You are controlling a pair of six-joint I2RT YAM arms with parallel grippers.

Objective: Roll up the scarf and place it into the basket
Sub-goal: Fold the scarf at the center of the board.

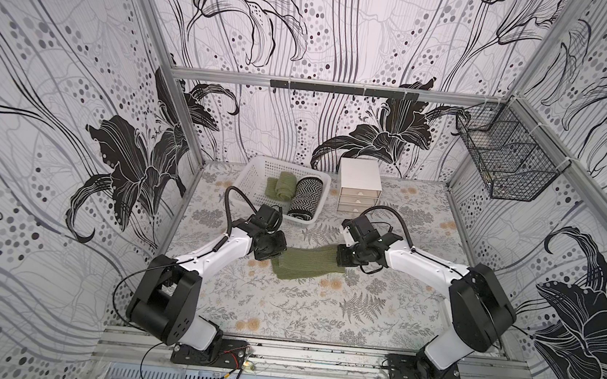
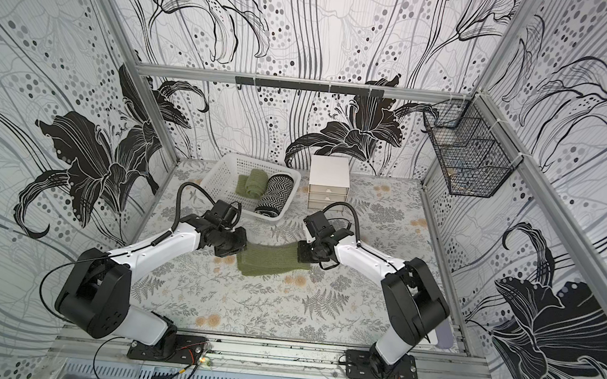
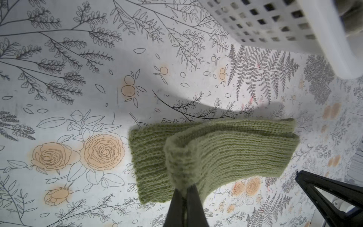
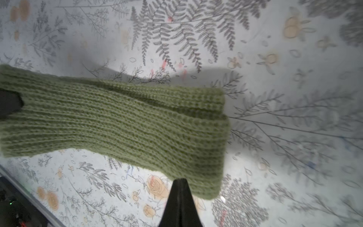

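Observation:
A green knitted scarf [image 1: 306, 264] [image 2: 272, 261], folded double, is stretched between my two arms at mid-table. My left gripper [image 1: 269, 251] [image 3: 184, 193] is shut on the scarf [image 3: 225, 153] at a bunched corner of its left end. My right gripper [image 1: 344, 257] [image 4: 181, 179] is shut on the scarf [image 4: 127, 125] at the edge of its right end. In both wrist views a shadow under the cloth shows it raised off the mat. The white perforated basket [image 1: 254, 170] [image 2: 220, 175] [image 3: 275, 23] stands behind the left gripper.
The basket holds a rolled green scarf [image 1: 279, 190] and a rolled black-and-white zigzag one [image 1: 306, 200]. A small white drawer unit [image 1: 360, 186] stands to its right. A black wire mesh basket [image 1: 502, 160] hangs on the right wall.

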